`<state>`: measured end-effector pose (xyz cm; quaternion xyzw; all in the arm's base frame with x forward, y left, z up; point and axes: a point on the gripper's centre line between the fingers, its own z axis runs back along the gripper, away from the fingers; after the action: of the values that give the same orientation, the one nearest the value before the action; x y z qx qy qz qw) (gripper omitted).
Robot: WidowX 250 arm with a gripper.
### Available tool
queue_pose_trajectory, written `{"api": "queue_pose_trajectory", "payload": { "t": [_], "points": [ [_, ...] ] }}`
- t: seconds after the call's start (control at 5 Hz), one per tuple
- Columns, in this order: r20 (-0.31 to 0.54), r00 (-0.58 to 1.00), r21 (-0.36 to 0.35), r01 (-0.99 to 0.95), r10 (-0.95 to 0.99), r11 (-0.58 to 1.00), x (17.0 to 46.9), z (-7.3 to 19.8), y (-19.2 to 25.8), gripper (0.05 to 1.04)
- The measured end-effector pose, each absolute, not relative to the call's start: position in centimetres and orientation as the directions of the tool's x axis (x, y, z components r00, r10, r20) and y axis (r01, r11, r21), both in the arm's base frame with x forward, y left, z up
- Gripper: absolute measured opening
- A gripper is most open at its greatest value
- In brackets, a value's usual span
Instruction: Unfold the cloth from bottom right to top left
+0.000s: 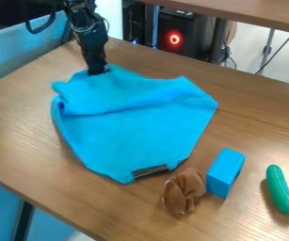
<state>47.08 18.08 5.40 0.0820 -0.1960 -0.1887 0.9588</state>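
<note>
The black gripper hangs at the upper left, its tip down at the top left edge of the blue cloth. The cloth lies spread over the middle of the wooden table, with a raised fold running across its upper part and a bunched corner at its left. A dark strip shows at the cloth's bottom edge. Some cloth is between the gripper's fingertips.
Just below the cloth's lower right edge lies a crumpled brown cloth, beside a blue block. Farther right is a green cucumber-like toy. The wooden table has its front edge at the lower left.
</note>
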Motion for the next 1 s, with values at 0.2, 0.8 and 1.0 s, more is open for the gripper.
{"api": "queue_pose_trajectory", "payload": {
  "t": [0.2, 0.8, 1.0],
  "points": [
    [0.392, 0.843, 0.24, 0.293, -0.368, 0.926, 48.4, 6.7, 18.6, 0.051],
    [0.412, 0.822, 0.274, 0.3, -0.394, 0.914, 51.4, 7.0, 20.4, 0.2],
    [0.413, 0.804, 0.256, 0.348, -0.427, 0.902, 51.2, 6.2, 20.0, 0.469]
  ]
}}
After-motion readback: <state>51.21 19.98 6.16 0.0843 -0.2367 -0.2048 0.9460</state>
